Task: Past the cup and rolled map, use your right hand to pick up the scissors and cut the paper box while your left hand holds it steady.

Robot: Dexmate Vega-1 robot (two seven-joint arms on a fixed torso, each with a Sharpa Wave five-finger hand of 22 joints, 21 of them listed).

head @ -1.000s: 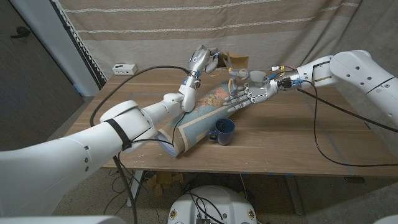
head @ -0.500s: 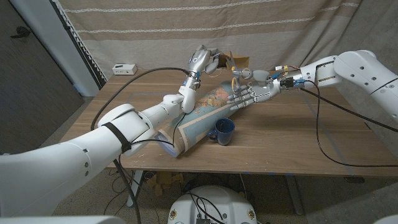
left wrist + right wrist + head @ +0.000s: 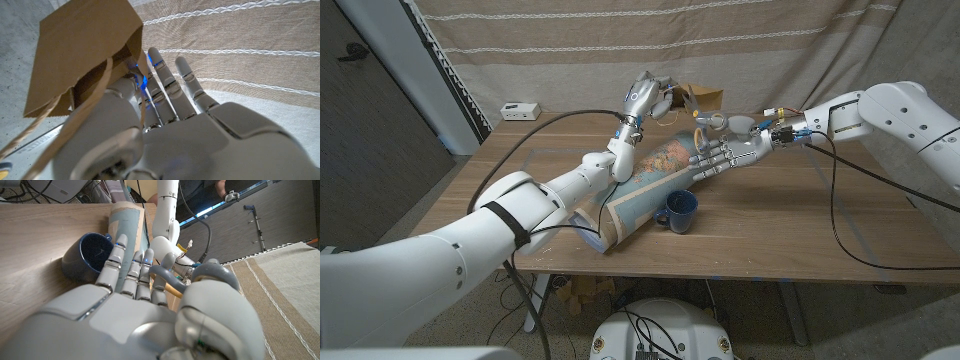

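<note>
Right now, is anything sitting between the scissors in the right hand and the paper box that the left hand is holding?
Nothing visible. The right hand holds the scissors just beside the paper box, gripped by the left hand; open air lies between.

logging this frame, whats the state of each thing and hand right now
paper box: off the table, held up by the left hand
scissors: held in the right hand, handle looped on its fingers
cup: upright on the table
rolled map: rolled, lying on the table
</note>
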